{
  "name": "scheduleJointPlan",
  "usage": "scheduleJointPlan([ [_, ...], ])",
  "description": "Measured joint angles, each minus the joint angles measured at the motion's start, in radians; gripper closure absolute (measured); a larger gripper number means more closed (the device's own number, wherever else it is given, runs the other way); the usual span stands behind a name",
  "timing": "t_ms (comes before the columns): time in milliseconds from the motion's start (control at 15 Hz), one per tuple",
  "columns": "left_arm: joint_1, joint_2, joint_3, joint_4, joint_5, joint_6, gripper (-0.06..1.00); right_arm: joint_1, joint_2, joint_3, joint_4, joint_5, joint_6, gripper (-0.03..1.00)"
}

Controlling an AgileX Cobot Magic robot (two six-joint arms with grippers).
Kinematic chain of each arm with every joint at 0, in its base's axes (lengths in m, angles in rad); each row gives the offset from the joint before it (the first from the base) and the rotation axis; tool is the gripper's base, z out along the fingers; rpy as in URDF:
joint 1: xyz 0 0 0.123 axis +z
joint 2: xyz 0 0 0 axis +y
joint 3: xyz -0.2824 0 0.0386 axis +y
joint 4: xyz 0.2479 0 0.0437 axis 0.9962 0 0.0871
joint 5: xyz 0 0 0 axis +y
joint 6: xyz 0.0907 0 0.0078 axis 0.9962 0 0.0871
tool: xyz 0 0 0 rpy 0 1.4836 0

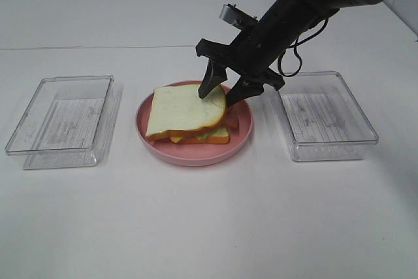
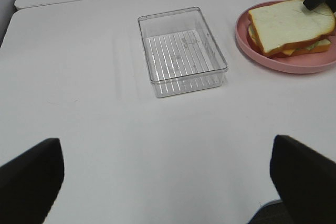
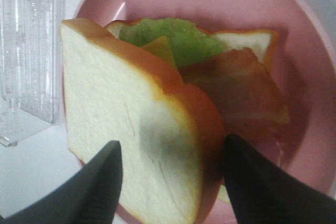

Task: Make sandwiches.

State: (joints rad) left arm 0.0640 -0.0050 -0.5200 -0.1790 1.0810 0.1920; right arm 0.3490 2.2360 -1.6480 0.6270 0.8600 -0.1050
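Exterior high view, sandwich [image 1: 188, 114] on pink plate [image 1: 194, 155], right gripper [image 1: 223, 93] pinching top slice, left gripper [image 2: 165, 179] open

A: Colours first. The top bread slice [image 1: 186, 110]?

B: White face, orange-brown crust along the edge. A greyish shadow patch shows on it in the right wrist view.

A: Under it?

B: Ruffled green lettuce [image 3: 178, 38], a thin yellow cheese slice [image 3: 160, 51], reddish-brown bacon [image 3: 244, 95], then a lower bread slice [image 3: 252, 40], again white with an orange crust.

A: The plate [image 1: 196, 155]?

B: Plain pink, no pattern.

A: The trays?

B: Left tray [image 1: 62, 122] and right tray [image 1: 326, 115] are both clear plastic with ribbed parallel lines across the floor.

A: The rest?

B: Bench [image 1: 209, 227] plain white. Right claw [image 1: 225, 89] black, left claw [image 2: 168, 177] black too.
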Motion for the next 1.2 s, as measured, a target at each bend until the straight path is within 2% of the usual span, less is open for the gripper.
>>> scheduleJointPlan([
  [333,0.0,0.0,0.0,0.0,0.0,0.0,-0.05,0.001,0.0,-0.154,-0.314,0.18,0.176,0.4],
  [467,0.0,0.0,0.0,0.0,0.0,0.0,-0.05,0.001,0.0,-0.219,-0.396,0.252,0.203,0.4],
  [533,0.0,0.0,0.0,0.0,0.0,0.0,-0.05,0.001,-0.003,-0.314,-0.467,0.338,0.21,0.4],
  [800,0.0,0.0,0.0,0.0,0.0,0.0,-0.05,0.001,-0.014,-0.461,-0.549,0.347,0.222,0.39],
  [867,0.0,0.0,0.0,0.0,0.0,0.0,-0.05,0.001,-0.031,-0.474,-0.588,0.348,0.245,0.36],
  [1067,0.0,0.0,0.0,0.0,0.0,0.0,-0.05,0.001,-0.108,-0.479,-0.758,0.352,0.261,0.06],
  [1133,0.0,0.0,0.0,0.0,0.0,0.0,-0.05,0.001,-0.157,-0.479,-0.81,0.353,0.262,0.01],
  [1200,0.0,0.0,0.0,0.0,0.0,0.0,-0.05,0.001,-0.2,-0.479,-0.813,0.354,0.262,0.0],
])
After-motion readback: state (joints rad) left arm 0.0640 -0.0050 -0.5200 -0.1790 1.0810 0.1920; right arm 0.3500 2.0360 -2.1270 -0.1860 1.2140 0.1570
